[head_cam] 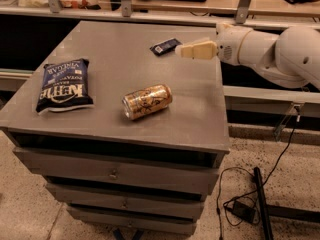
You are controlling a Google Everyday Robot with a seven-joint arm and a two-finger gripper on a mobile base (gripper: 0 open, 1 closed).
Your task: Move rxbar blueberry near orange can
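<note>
The rxbar blueberry (165, 46) is a small dark navy bar with a white label, lying flat near the far right of the grey cabinet top (115, 69). The orange can (147, 101) lies on its side near the middle of the top, silver rim facing front-left. My gripper (186, 50) reaches in from the right on a white arm, hovering just right of the bar and apart from it, well behind the can. It holds nothing.
A large blue chip bag (64, 84) lies at the left of the top. A counter with metal posts (124, 0) runs behind. The cabinet has drawers below. Black cables (240, 204) lie on the floor at the right.
</note>
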